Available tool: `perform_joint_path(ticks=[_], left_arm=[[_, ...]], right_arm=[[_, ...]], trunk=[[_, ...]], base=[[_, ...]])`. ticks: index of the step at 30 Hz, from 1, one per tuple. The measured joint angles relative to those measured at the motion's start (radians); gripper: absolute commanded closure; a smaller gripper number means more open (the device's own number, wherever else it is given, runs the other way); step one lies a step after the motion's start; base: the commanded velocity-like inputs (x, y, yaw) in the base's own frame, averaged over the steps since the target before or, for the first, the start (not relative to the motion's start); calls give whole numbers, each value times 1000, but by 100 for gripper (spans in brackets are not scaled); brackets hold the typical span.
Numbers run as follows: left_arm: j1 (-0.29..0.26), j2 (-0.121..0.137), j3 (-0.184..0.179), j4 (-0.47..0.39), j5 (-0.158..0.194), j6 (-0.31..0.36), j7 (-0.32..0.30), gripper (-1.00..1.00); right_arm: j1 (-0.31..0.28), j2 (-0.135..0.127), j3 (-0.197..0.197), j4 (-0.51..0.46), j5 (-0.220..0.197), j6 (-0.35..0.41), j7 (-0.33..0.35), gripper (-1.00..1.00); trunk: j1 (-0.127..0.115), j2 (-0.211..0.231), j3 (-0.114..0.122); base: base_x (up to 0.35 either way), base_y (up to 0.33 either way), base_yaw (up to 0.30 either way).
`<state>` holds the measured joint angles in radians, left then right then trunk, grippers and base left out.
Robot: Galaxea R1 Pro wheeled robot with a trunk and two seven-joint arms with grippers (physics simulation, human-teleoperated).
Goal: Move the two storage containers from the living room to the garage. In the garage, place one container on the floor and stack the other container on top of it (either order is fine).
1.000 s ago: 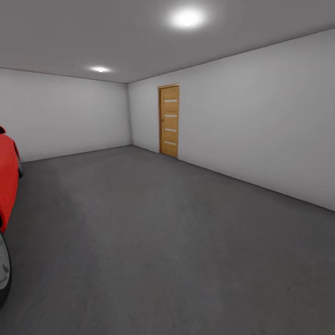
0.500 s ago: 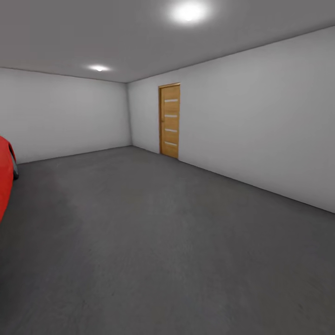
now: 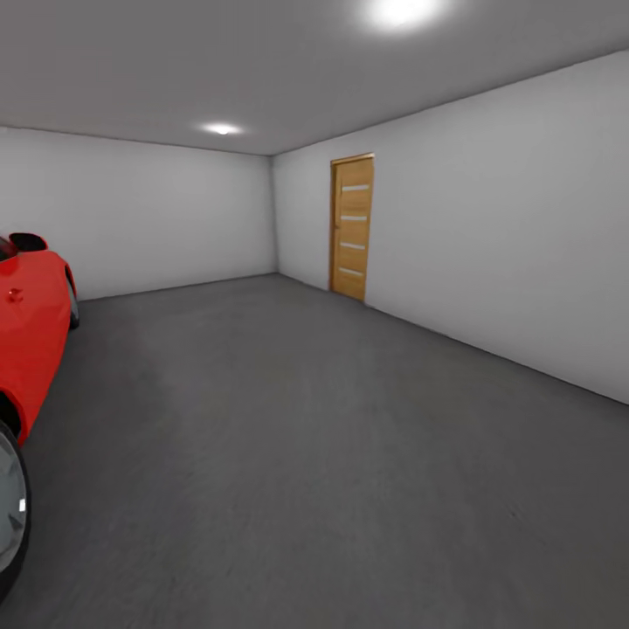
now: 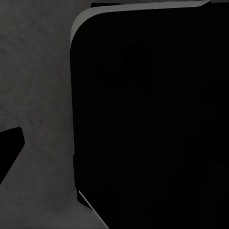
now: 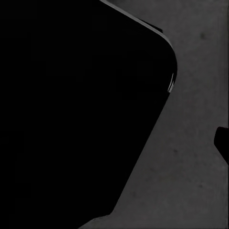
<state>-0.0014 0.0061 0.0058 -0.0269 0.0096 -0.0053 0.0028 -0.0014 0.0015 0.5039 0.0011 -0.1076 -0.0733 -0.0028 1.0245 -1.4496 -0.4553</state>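
Two lights: we see two round ceiling lamps, one (image 3: 402,10) close overhead and one (image 3: 222,128) further back.
Room: we look into the garage, with plain grey-white walls (image 3: 507,218) and a dark grey concrete floor (image 3: 288,454).
Door: a wooden door (image 3: 352,227) with four pale horizontal slots stands shut in the wall on our right side, near the far corner.
Car: a red car (image 3: 31,336) stands on our left side, cut off by the picture edge; its wheel (image 3: 10,511) is low and near, and a mirror (image 3: 28,241) shows at its top.
Left wrist view: a large black rounded body (image 4: 148,114) of the robot lies close before the camera, with speckled grey floor (image 4: 38,86) beside it and a small dark tip (image 4: 9,148) at the edge.
Right wrist view: much the same, a black rounded body (image 5: 76,109) close up, grey floor (image 5: 191,157) beside it, a small dark piece (image 5: 222,140) at the edge.
Hands: we cannot tell whether either gripper is wide, narrow or holding anything.
Storage containers: we cannot tell where they are from these pictures.
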Motion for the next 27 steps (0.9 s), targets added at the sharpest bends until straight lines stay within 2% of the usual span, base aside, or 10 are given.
perform_joint_path(ticks=[27], left_arm=[[0, 0, 0, 0, 0, 1, 0, -100]], right_arm=[[0, -1, 0, 0, 0, 2, 0, -100]], trunk=[[0, 0, 0]], base=[[300, 0, 17]])
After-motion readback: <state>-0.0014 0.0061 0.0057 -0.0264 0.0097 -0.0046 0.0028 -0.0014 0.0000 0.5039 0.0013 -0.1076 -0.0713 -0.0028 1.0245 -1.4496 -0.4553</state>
